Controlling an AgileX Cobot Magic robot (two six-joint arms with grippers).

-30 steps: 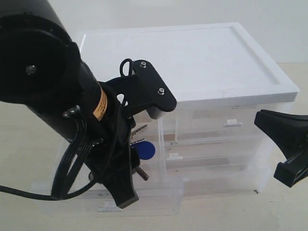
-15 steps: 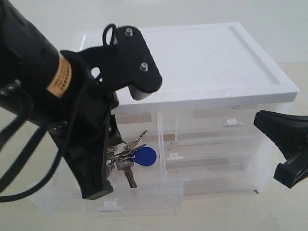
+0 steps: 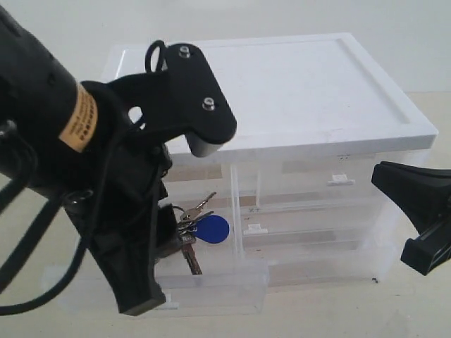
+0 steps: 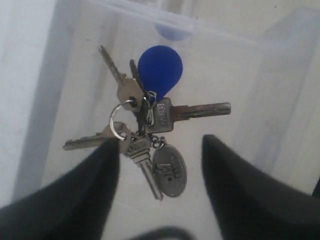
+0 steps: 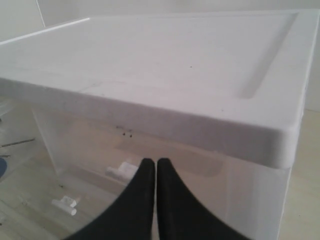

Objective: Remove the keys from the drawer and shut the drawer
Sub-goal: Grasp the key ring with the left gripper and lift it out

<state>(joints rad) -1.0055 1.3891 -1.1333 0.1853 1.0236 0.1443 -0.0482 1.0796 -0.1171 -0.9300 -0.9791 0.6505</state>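
The keys (image 4: 145, 125), silver with a round blue fob (image 4: 160, 67) and an oval metal tag, lie on the floor of the pulled-out translucent drawer (image 4: 240, 75). My left gripper (image 4: 161, 141) hangs open just above them, one dark finger on each side of the bunch, touching nothing. From the exterior view the keys (image 3: 190, 236) and fob (image 3: 213, 229) show beside the left gripper (image 3: 151, 274), inside the open drawer (image 3: 225, 285) at the cabinet's lower left. My right gripper (image 3: 394, 184) is shut and empty, off the cabinet's right side; its fingers (image 5: 156, 161) are pressed together.
The white-topped plastic cabinet (image 3: 282, 91) holds several closed translucent drawers with small white tab handles (image 3: 341, 180). My left arm (image 3: 56, 120) covers the cabinet's left part. The cabinet's white lid (image 5: 175, 65) fills the right wrist view.
The left arm pulled back to the left, uncovering the keys, then sank slightly over them. The keys and the right gripper have not moved.
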